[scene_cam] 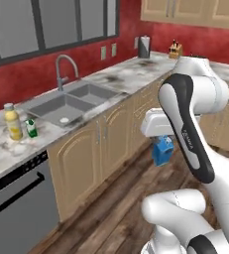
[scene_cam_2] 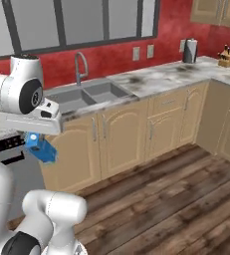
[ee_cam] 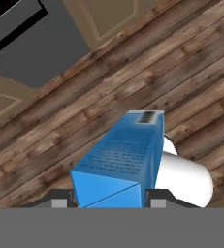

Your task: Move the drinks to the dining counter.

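Observation:
The slim blue carton (scene_cam: 162, 151) hangs under my hand, over the wooden floor in front of the cabinets, with my gripper (ee_cam: 107, 199) shut on it. The right base view shows the blue carton (scene_cam_2: 41, 147) tilted below the white hand. From the hand camera, the carton (ee_cam: 123, 157) points down at the floor planks, with a dark fingertip on each side of its top. The yellow bottle with a white cap (scene_cam: 13, 122) and the small green-and-white carton (scene_cam: 31, 128) stand together on the marble worktop (scene_cam: 121, 77), left of the sink. The dining counter is out of view.
A double sink (scene_cam: 69, 103) with a tall faucet (scene_cam: 65, 68) is set in the worktop. A dark dishwasher front (scene_cam: 17, 208) sits at the left. A paper-towel roll (scene_cam: 144, 47) and knife block (scene_cam: 175, 49) stand far back. Tan cabinets line the floor's far edge.

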Controlling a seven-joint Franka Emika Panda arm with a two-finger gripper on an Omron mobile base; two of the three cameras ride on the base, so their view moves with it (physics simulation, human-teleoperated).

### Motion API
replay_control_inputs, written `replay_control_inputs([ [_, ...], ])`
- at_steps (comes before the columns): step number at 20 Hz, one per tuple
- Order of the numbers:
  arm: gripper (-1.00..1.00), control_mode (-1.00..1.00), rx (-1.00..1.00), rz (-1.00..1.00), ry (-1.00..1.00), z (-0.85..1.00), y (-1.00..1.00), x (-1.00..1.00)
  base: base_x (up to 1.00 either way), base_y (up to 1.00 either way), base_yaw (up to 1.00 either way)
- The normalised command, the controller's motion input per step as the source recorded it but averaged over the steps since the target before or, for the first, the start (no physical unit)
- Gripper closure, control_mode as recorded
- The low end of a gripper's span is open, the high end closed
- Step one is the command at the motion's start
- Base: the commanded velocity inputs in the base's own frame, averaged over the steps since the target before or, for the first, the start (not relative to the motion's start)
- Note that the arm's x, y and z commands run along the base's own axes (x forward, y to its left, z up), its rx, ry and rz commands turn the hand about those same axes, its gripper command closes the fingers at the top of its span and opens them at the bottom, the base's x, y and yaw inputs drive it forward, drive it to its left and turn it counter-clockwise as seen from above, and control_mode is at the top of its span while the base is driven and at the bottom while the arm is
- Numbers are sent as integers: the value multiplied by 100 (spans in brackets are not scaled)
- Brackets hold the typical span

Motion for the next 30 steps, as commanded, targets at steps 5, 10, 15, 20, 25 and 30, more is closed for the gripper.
replay_control_inputs([
  [5,100,100,0,0,0,0,0,0,-16,-44,-57],
  [10,100,100,0,0,0,0,0,0,-15,-44,-56],
  [15,100,100,0,0,0,0,0,0,-16,-43,-55],
  [20,100,100,0,0,0,0,0,0,-25,-44,-56],
  [25,100,100,0,0,0,0,0,0,-25,-48,-56],
  [30,100,100,0,0,0,0,0,0,-22,-44,-55],
])
